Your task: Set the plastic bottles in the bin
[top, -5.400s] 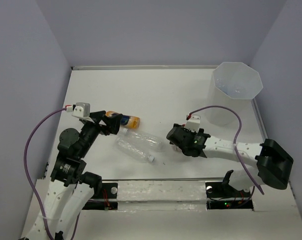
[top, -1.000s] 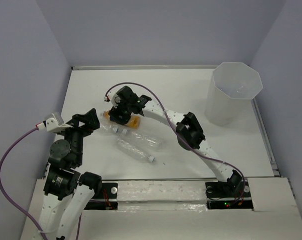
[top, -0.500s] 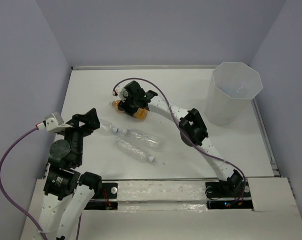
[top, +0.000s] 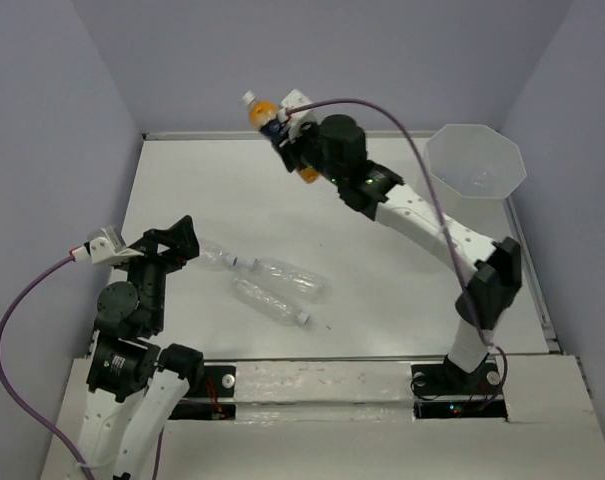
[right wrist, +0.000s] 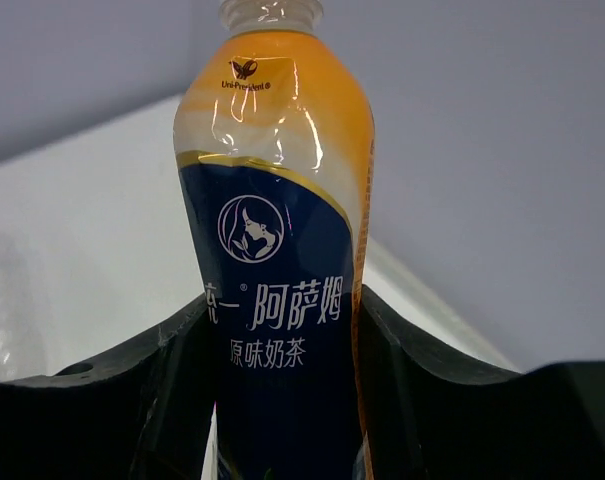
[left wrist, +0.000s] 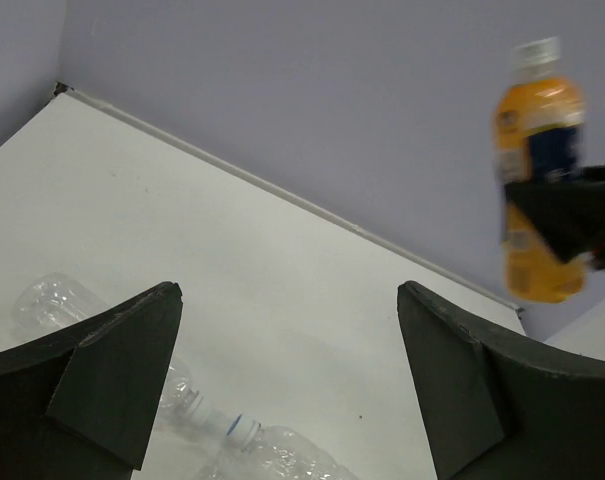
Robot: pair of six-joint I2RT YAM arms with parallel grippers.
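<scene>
An orange bottle [top: 282,135] with a dark blue label is clenched between the right arm's fingers [right wrist: 172,390], which are pressed against both sides of the label. It is held in the air, clear of the bench [top: 382,290], and tilted so that its pale cap points up and away from the bin [top: 482,205]. In the top view the bottle is seen well to the left of the bin, against the grey back wall. The bin is stood upright at the far right corner of the bench, and the right arm is stretched across in front of its lower wall.

Three clear bottles [top: 294,277] are laid on their sides on the bench, far to the left of the bin and nearer the arm bases than it is. The leftmost bottle [top: 214,254] is the one furthest from the bin; the nearest bottle [top: 267,302], white-capped, is just beside the middle one. The left arm's fingers [left wrist: 112,370] are spread wide with nothing between them. They are held high over the bench, on the side of the clear bottles away from the bin.
</scene>
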